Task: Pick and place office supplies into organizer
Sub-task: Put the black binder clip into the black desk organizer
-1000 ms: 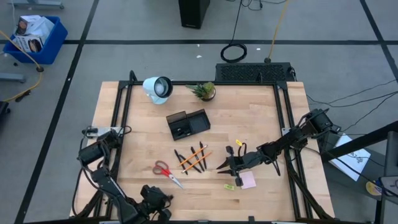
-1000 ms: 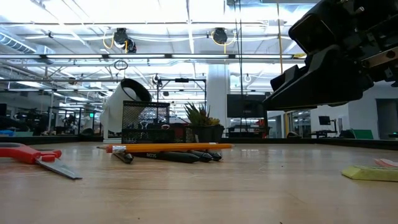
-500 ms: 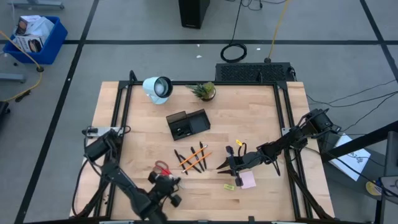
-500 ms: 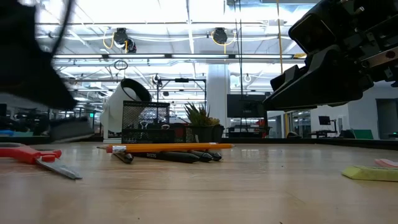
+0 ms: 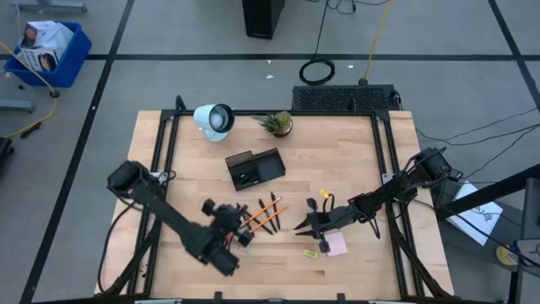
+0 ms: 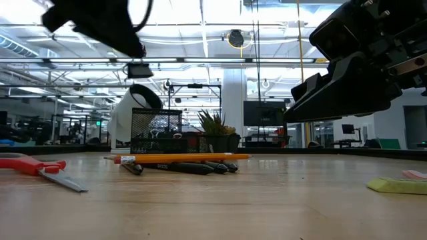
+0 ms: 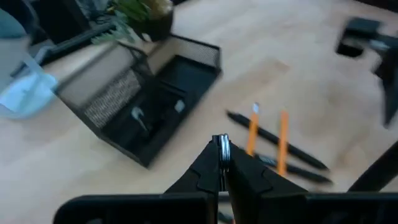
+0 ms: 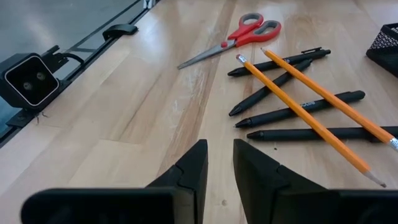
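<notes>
In the high view the left claw [image 5: 239, 226] is seen left of centre in the lower half of the frame, above the wooden bench [image 5: 346, 152] and just left of the pens and pencils [image 5: 263, 214]. Its fingers [image 7: 222, 151] are pressed together in the left wrist view, with a small binder clip between them. The red-handled scissors [image 6: 33, 167] are hidden under this arm in the high view, but are seen lying flat on the bench at the far left of the low view.

The right claw [image 5: 304, 225] is found right of centre in the lower half of the high view, just right of the pens and pencils. A narrow gap is seen between its fingers [image 8: 189, 170] in the right wrist view, and nothing is held in it.

The black mesh organizer [image 5: 255, 168] is placed near the middle of the high view, above the pens and pencils and apart from them. A few small items are seen inside it. The pale pink sticky-note pad [image 5: 336, 244] lies at lower right of centre, beside a small yellow piece [image 5: 310, 252].

A white lamp-like object [image 5: 213, 119] and a small potted plant [image 5: 278, 124] stand along the upper edge of the bench.
</notes>
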You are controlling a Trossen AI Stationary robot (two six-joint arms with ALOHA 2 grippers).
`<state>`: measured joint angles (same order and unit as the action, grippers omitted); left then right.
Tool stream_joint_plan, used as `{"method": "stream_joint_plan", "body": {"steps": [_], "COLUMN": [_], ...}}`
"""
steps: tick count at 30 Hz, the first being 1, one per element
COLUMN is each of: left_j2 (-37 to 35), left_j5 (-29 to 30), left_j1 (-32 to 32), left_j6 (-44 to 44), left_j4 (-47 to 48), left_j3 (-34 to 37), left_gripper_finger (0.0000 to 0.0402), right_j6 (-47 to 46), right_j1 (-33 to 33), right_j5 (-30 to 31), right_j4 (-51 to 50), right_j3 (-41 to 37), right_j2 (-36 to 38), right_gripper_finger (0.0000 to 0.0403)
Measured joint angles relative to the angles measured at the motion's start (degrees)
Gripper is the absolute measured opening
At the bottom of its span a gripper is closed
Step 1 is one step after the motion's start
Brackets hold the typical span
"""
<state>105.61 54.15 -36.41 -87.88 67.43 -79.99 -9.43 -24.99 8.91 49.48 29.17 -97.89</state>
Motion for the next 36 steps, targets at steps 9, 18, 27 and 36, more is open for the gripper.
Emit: {"method": "stream_joint_plan", "body": {"steps": [9,18,27,36], "left_j2": [-1.7,-1.8,-3.6,-6.7], "left_j5": [-3.2,-5.3,-9.9,-6.0], "left_j1": [11.3,18.2,18.7,18.1], "left_j6": [14.6,21.2,14.3,20.6], "left_j4": [0.6,1.8,-7.9,-20.2], "left_j3": [0.0,1.8,16.4,19.7], "left_gripper_finger": [0.0007,0.0009,0.0014,0.0018], "right_j6": [-0.4,-0.5,-0.8,-0.4], "right_j1": [0.0,-0.2,-1.3,-1.2], "right_j5": [0.0,0.0,0.0,1.7], "right_j4": [-0.6,-1.5,-1.7,-1.3], "right_j3": [0.0,0.0,0.0,0.0], "right_j2": [0.0,0.0,-0.1,-0.1], "right_gripper_finger": [0.0070,0.0070,0.0070,0.0070]}}
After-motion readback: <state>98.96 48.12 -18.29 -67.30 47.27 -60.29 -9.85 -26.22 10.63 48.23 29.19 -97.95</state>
